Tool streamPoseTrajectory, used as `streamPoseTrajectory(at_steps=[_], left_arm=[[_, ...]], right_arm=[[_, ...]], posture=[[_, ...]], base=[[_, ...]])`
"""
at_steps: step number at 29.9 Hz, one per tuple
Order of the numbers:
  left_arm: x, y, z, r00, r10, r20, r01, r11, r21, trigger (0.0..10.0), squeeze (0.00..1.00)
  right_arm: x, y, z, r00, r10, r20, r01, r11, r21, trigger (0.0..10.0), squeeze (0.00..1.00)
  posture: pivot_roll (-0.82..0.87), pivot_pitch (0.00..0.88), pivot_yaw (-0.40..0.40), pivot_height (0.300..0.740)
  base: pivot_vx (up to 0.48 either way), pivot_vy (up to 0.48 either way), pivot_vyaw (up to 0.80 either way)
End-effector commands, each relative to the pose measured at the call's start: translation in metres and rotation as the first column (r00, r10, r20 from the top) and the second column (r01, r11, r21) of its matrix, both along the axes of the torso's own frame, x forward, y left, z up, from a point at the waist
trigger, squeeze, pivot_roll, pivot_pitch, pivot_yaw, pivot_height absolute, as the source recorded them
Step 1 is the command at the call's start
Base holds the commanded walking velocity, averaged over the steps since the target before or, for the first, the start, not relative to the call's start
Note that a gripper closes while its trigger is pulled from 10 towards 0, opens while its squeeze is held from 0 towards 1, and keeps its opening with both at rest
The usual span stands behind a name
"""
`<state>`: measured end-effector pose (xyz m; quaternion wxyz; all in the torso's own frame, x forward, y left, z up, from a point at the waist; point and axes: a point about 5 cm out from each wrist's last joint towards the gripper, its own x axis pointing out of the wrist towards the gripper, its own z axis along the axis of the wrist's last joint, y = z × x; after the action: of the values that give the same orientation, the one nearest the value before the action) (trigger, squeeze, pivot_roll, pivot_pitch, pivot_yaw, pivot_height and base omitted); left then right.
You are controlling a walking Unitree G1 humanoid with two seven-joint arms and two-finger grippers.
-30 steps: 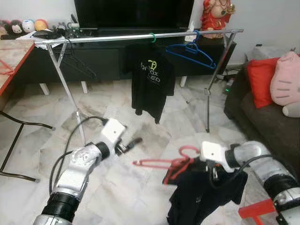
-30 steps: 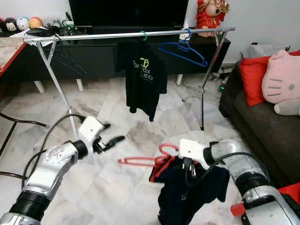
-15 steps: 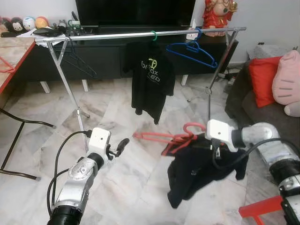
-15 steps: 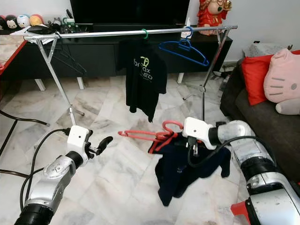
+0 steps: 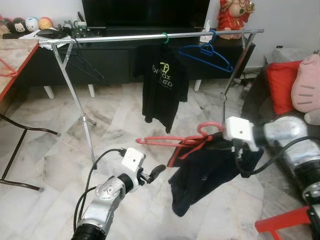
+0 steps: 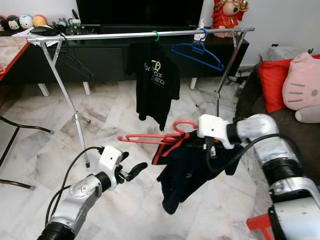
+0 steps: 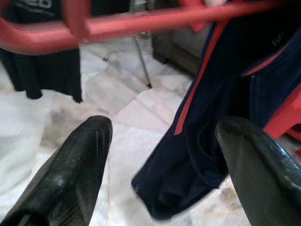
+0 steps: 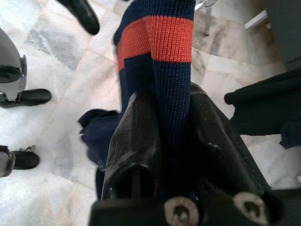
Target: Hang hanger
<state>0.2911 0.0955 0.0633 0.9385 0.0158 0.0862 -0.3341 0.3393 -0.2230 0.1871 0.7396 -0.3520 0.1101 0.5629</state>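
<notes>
The right hand (image 8: pixel 164 155) is clenched on the navy garment (image 5: pixel 210 170) at its collar, by the neck of the red hanger (image 5: pixel 175 141), so the garment hangs free of the floor and the hook (image 5: pixel 210 128) points up toward the rail (image 5: pixel 165 36). The hanger sits at about 6 o'clock from the black shirt (image 5: pixel 161 87), well below the rail. The left hand (image 7: pixel 160 155) is released, fingers spread, low at 8 o'clock from the hanger, probably ready to steady it.
</notes>
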Motion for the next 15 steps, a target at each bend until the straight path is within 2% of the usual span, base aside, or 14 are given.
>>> streamPoseTrajectory(at_steps=[1,6,12,15], left_arm=[[0.000,-0.007,-0.001,0.999,-0.037,0.000,0.037,0.999,0.011,10.0,0.00],[0.000,-0.020,-0.004,0.993,-0.118,0.014,0.117,0.993,0.028,10.0,0.00],[0.006,-0.034,-0.003,0.989,-0.144,0.031,0.143,0.990,0.013,10.0,0.00],[0.008,-0.037,-0.003,0.991,-0.121,0.054,0.120,0.992,0.026,10.0,0.00]], right_arm=[[0.001,-0.001,0.019,0.999,0.013,0.053,-0.014,0.999,0.030,0.0,0.00],[-0.004,0.001,0.029,0.997,0.055,0.052,-0.058,0.996,0.066,0.0,0.00],[-0.008,0.004,0.036,0.995,0.087,0.042,-0.091,0.991,0.095,0.0,0.00],[-0.011,0.004,0.038,0.994,0.097,0.040,-0.101,0.990,0.101,0.0,0.00]], posture=[[-0.02,0.000,-0.074,0.740],[-0.03,0.000,-0.065,0.740],[-0.03,0.000,-0.063,0.740],[-0.05,0.000,-0.061,0.740]], base=[[0.000,0.000,0.00],[0.000,0.000,0.00],[0.000,0.000,0.00],[0.000,0.000,0.00]])
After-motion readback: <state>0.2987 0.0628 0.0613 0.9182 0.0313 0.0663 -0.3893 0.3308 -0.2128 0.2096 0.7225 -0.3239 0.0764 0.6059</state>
